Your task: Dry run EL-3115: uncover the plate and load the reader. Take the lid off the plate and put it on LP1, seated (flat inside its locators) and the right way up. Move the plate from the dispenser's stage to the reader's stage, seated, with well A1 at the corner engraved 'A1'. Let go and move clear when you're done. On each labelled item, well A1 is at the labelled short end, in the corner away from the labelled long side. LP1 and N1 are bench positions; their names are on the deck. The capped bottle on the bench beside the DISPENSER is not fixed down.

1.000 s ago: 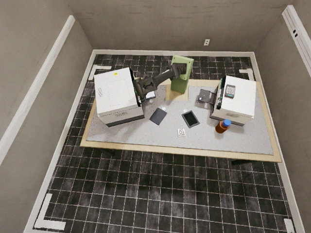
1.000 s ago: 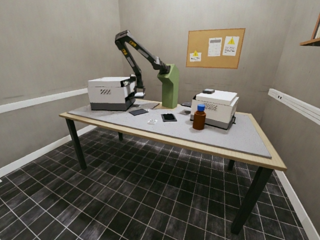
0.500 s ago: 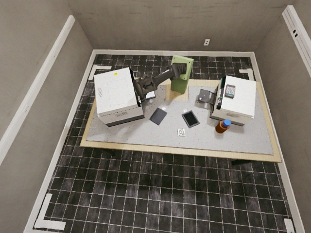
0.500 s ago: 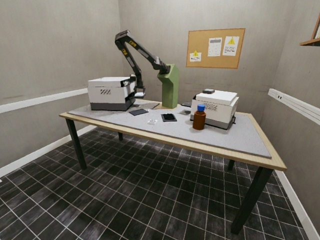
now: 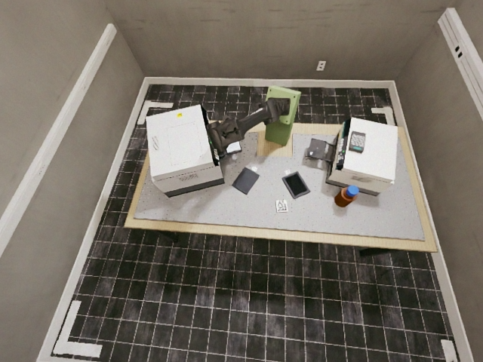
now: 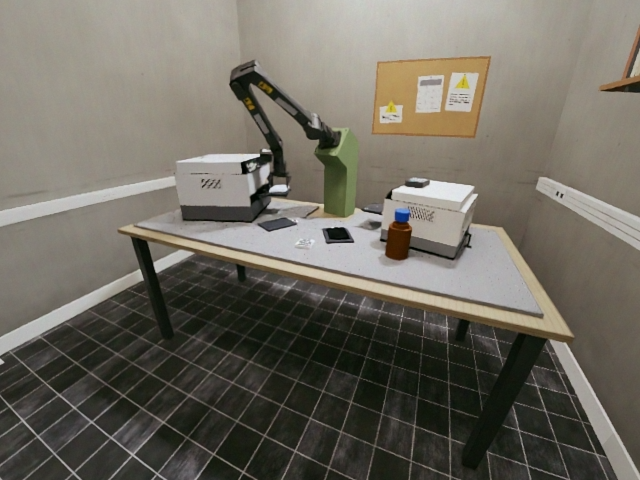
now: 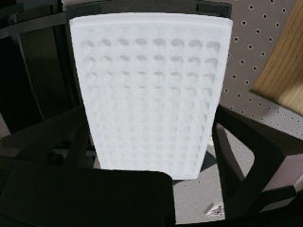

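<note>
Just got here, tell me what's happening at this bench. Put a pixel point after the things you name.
The robot arm's gripper [image 5: 223,151] [image 6: 279,181] [image 7: 151,111] is down around a white well plate [image 5: 234,147] [image 6: 279,189] [image 7: 151,90] beside the left-hand machine [image 5: 179,144] [image 6: 222,180], its fingers at the plate's two sides. Whether they grip it or just flank it, I can't tell. The machine by the brown bottle [image 5: 343,197] [image 6: 398,241] has no white plate on its dark stage [image 5: 318,149] [image 6: 373,207].
</note>
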Controlling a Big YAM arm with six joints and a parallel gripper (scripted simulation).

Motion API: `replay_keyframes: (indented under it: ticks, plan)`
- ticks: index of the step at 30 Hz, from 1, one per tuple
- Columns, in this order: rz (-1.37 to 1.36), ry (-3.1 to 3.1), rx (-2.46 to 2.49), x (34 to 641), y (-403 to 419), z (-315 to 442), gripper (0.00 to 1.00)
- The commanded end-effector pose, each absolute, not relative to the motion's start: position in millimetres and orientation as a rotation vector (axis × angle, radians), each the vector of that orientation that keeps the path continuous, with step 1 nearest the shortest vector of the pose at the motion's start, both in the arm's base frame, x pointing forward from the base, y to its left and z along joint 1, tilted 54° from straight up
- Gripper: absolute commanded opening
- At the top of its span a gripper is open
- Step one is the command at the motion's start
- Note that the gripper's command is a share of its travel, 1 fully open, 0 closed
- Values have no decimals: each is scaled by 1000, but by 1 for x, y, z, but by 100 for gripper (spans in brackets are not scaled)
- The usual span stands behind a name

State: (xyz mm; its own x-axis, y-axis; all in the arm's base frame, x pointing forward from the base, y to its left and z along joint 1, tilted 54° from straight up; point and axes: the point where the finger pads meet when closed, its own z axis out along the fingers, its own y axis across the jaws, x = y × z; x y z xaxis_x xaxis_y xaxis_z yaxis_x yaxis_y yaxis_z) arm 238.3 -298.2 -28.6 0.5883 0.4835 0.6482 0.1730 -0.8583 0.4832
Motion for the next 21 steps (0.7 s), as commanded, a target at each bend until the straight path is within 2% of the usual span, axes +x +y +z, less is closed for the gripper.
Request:
replay_keyframes:
  ticks: [1,21]
  plan:
    - [1162,494,2481,231,-297,-35,86]
    - [1160,498,2476,231,-298,-34,86]
